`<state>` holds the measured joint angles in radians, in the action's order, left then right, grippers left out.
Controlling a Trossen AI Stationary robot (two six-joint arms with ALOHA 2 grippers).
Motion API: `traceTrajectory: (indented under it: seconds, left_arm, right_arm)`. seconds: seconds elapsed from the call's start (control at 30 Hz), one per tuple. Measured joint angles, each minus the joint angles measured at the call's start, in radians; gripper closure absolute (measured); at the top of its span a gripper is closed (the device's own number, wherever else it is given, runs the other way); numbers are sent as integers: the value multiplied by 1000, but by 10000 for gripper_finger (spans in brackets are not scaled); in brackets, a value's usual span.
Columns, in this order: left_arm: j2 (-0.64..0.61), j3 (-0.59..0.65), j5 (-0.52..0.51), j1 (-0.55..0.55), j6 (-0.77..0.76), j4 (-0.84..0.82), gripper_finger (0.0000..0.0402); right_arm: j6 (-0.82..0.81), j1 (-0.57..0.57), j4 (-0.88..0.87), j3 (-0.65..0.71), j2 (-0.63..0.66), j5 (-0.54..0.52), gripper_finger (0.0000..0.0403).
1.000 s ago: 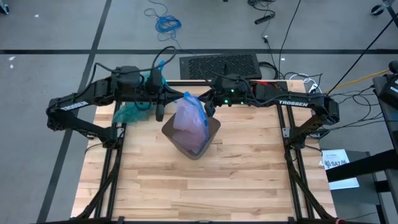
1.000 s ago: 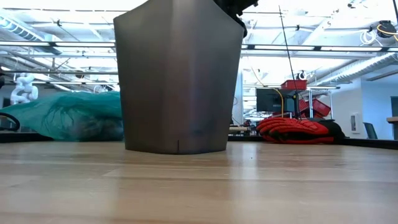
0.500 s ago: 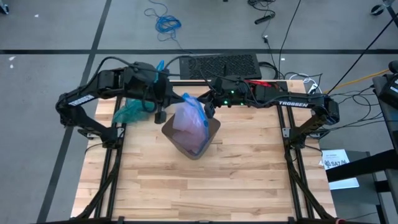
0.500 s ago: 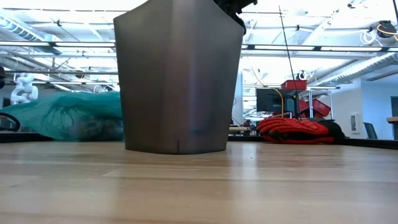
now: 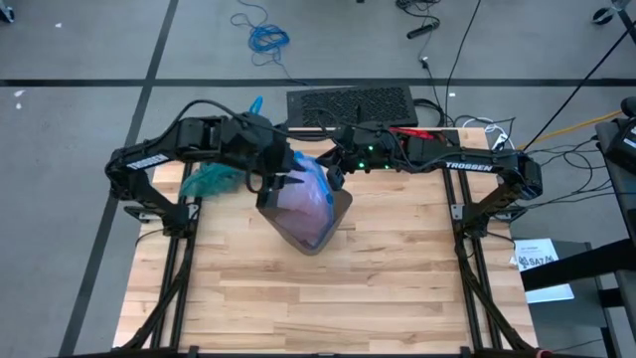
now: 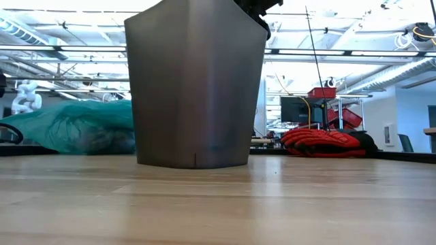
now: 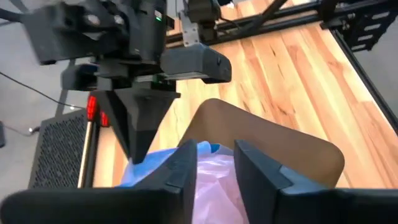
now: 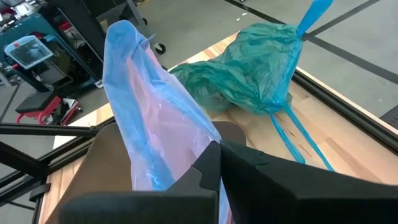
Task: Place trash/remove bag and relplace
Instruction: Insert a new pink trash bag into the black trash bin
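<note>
Teal bag set aside at table's far left edge, tied off, clearing bin for pink liner. Right gripper clamped on liner's rim, holding it up. Left gripper parted over liner's mouth, apparently to spread it.

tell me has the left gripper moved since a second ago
Yes. In the high view the left gripper has dipped a little over the bin's pink liner.
</note>
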<state>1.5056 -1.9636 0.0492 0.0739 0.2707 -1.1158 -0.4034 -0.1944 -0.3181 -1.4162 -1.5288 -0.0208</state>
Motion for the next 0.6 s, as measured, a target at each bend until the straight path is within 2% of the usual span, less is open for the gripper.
traceTrajectory:
  seconds: [0.2,0.33,0.6]
  left_arm:
    - [16,0,-4,-4,1,-1,264]
    - [26,-1,-58,-5,2,-6,262]
    - [58,0,-99,-9,55,-29,262]
  right_arm:
    - [0,0,0,0,0,0,403]
    - [0,0,0,0,0,0,403]
    - [0,0,0,0,0,0,403]
